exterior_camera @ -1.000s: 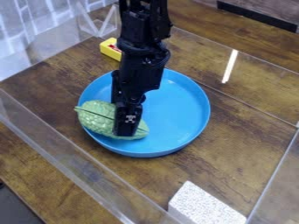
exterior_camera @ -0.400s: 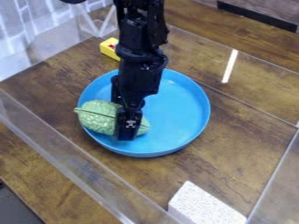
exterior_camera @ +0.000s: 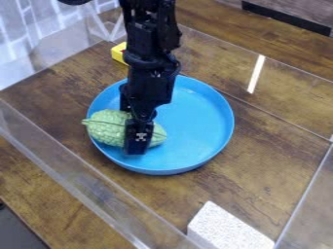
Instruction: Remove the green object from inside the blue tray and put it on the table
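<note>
The tool (exterior_camera: 138,135) is hanging open, pointing down over the green bitter gourd (exterior_camera: 125,131) lying in the blue tray (exterior_camera: 205,119). We are approaching the grasp; next, closing squarely, lifting, then setting it on the worktop (exterior_camera: 279,160).

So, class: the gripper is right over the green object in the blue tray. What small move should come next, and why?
Probably close the gripper on the green object. It points straight down with jaws open, low over the object, which lies in the blue tray at its left side. Whether the fingers already straddle it fully is hard to tell, so a slight further descent may be needed first.
</note>
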`<action>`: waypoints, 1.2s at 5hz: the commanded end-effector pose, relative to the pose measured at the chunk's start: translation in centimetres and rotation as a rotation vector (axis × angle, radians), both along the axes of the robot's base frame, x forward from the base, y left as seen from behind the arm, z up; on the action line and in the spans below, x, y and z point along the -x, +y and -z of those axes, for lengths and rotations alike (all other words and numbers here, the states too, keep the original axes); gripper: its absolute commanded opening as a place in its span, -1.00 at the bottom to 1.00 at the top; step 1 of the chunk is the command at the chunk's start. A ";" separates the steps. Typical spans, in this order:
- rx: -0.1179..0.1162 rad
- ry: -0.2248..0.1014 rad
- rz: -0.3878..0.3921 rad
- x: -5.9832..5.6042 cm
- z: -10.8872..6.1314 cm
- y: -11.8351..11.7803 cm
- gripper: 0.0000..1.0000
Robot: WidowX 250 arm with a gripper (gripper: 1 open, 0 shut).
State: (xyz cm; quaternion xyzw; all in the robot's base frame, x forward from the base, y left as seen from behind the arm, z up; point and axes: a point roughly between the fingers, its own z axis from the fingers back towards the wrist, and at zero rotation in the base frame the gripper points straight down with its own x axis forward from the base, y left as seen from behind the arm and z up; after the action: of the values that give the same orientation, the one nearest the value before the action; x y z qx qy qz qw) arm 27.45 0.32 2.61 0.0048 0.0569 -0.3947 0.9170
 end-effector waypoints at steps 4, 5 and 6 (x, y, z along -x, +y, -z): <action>0.014 -0.065 -0.017 -0.8 -0.3 0.9 -1.00; 0.006 -0.059 -0.014 -0.8 -0.6 1.0 -1.00; 0.000 -0.055 -0.011 -0.8 -0.8 1.2 -1.00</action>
State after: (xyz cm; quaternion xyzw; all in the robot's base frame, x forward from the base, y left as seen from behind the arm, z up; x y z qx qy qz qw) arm 27.63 0.95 2.44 0.0075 0.0479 -0.3971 0.9165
